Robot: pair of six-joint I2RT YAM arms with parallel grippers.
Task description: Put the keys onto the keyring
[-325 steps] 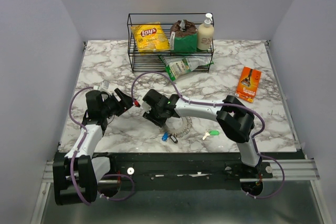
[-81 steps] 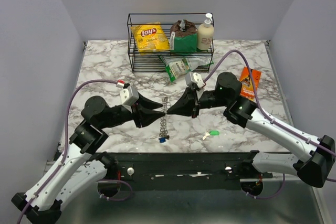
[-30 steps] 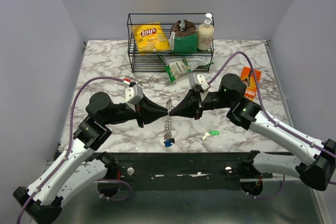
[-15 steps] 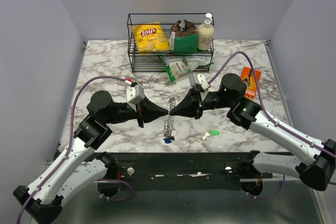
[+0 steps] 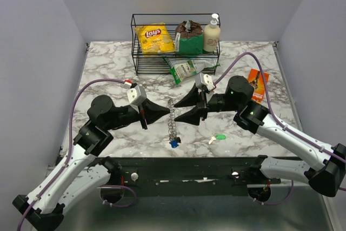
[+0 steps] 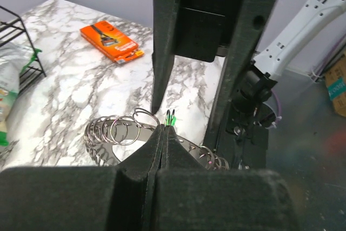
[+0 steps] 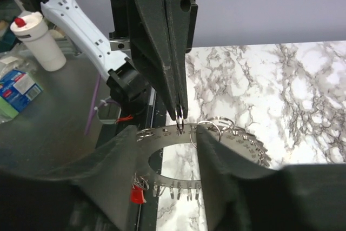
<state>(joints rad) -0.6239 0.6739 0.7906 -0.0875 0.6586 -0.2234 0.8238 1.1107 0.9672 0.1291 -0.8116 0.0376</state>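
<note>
Left gripper [image 5: 168, 113] pinches the keyring [image 5: 172, 127], which hangs with the blue key [image 5: 173, 144] at its foot; right gripper [image 5: 177, 113] stands spread beside it, empty, so the likely next move is for it to pick the green key [image 5: 219, 138] off the table [image 5: 108, 74].

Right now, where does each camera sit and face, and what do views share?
Top external: above and behind the bases, looking down on the marble table; both arms show, left gripper and right gripper.
Left wrist: on the left arm, facing the right arm; own shut fingers at bottom.
Right wrist: on the right arm, facing the left arm; own spread fingers at bottom.
Shared: all three show the keyring; each wrist view shows the other gripper.
</note>
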